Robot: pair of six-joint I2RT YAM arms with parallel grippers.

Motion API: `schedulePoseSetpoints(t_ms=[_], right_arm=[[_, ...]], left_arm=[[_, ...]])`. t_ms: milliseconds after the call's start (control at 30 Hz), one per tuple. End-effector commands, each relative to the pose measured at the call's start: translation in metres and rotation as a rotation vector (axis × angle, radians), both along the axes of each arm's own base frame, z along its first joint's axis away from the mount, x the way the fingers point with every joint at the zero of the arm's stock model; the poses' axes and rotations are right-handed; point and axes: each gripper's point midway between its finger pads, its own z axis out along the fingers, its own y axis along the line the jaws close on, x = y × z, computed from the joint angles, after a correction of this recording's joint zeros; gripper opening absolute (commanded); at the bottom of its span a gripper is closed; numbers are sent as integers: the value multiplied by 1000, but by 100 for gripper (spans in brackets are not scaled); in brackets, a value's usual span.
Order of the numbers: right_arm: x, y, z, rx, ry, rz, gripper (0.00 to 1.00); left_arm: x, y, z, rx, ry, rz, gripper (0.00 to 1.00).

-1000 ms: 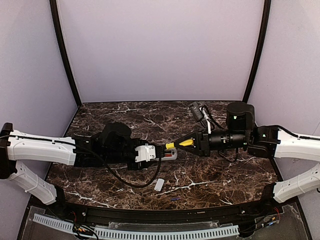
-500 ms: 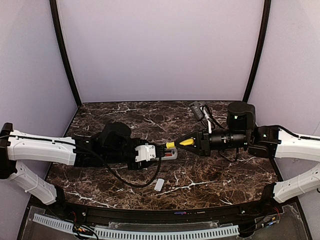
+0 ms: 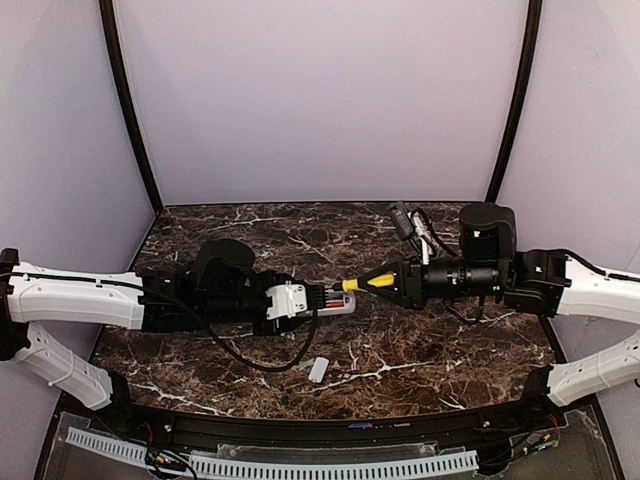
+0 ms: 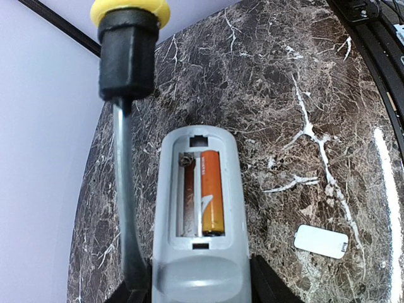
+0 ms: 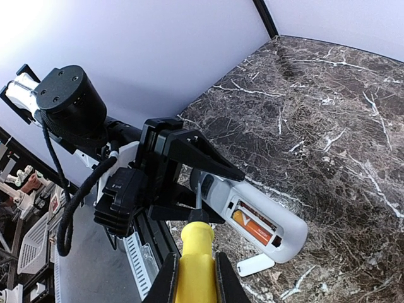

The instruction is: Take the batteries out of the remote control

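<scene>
My left gripper (image 3: 318, 300) is shut on the remote control (image 3: 335, 302), holding it above the table with its open battery recess facing up. In the left wrist view one orange battery (image 4: 213, 192) lies in the right slot of the remote (image 4: 199, 265). The left slot looks empty, with its spring bare. My right gripper (image 3: 392, 282) is shut on the yellow-handled tool (image 3: 372, 283). The tool's thin shaft (image 4: 126, 202) runs beside the remote's left edge, outside the recess. The right wrist view shows the tool handle (image 5: 197, 255), the remote (image 5: 265, 218) and the battery (image 5: 251, 227).
The small white cover piece (image 3: 318, 369) lies on the marble table (image 3: 430, 350) below the remote, near the front edge; it also shows in the left wrist view (image 4: 320, 240) and the right wrist view (image 5: 255, 265). Purple walls close in the back and sides.
A small dark thing that lay near the table's front edge a second ago now lies by the rail there. Both grippers shifted slightly, still holding the remote and the tool.
</scene>
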Motion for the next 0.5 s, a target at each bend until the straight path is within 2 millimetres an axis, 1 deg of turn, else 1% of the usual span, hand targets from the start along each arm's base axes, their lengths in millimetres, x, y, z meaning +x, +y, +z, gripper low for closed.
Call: schedulePoseSetpoints(t_ms=[0, 233, 300, 467], right_arm=[[3, -5, 23, 16, -59, -24, 0], [3, -9, 25, 2, -79, -27, 0], [3, -9, 25, -1, -82, -26, 0], [2, -10, 25, -17, -96, -17, 0]], left_arm=[[-6, 0, 14, -43, -15, -30, 0], [-6, 1, 15, -42, -23, -34, 0], [-10, -1, 16, -50, -14, -57, 0], [-11, 0, 17, -51, -29, -67, 0]])
